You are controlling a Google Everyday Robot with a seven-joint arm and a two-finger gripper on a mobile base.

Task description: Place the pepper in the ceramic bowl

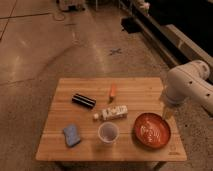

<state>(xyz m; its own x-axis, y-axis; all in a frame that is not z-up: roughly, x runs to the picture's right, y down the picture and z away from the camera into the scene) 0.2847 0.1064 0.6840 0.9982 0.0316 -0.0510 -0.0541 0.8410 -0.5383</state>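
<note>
The small orange pepper lies on the wooden table near the back middle, pointing front to back. The red-orange ceramic bowl with pale swirl marks sits at the front right of the table. My white arm reaches in from the right, and the gripper hangs just behind the bowl's far right rim, well to the right of the pepper. Nothing shows in the gripper.
A black cylinder lies left of the pepper. A white bottle lies on its side at the middle. A small white cup stands at the front middle. A blue sponge is at the front left. Concrete floor surrounds the table.
</note>
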